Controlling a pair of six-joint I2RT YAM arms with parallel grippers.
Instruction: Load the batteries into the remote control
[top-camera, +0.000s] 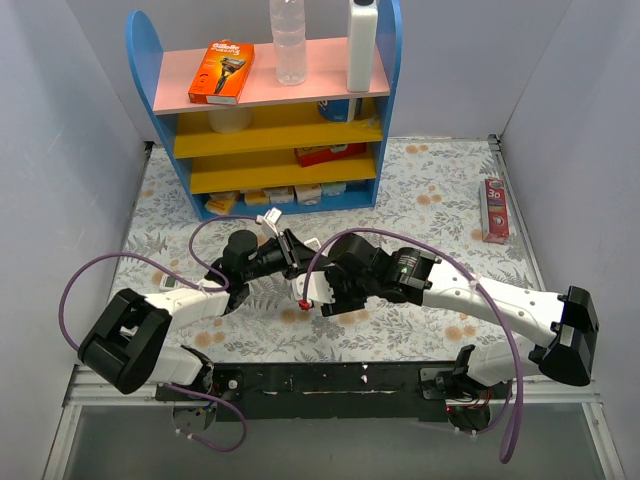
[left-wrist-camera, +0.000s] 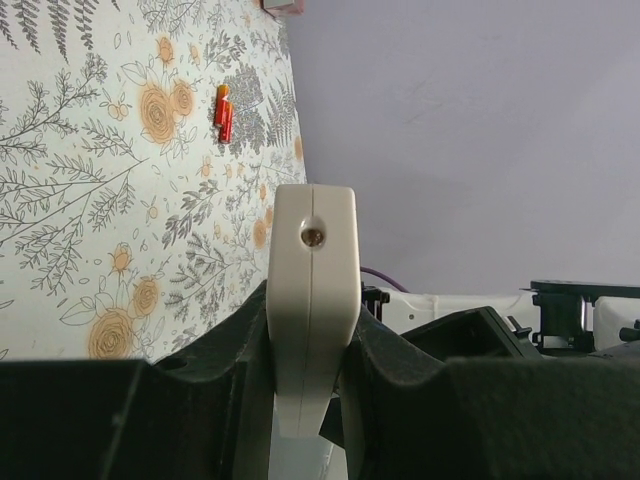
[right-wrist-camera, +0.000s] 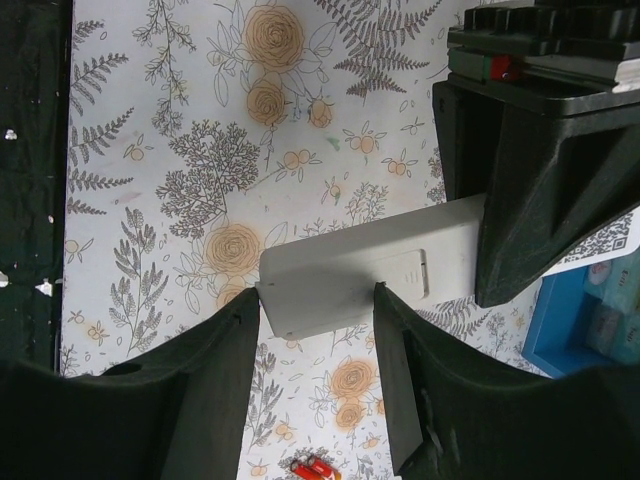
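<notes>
Aloft, remote control (left-wrist-camera: 312, 270) in left gripper (left-wrist-camera: 311, 345), batteries (left-wrist-camera: 224, 112) on open mat (left-wrist-camera: 70, 230)

White remote control (right-wrist-camera: 350, 272) aloft (red batteries (right-wrist-camera: 313, 467) paired, well apart)

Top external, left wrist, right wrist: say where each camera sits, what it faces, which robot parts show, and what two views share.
Top external: above, behind the bases, looking down on the table; the left arm and right arm show.
Left wrist: on the left arm, facing across the table; the left end effector shows, clamping the remote.
Right wrist: on the right arm, facing down; the right end effector and the left one show, both at the remote.
Shared: both wrist views show the remote and red batteries.
</notes>
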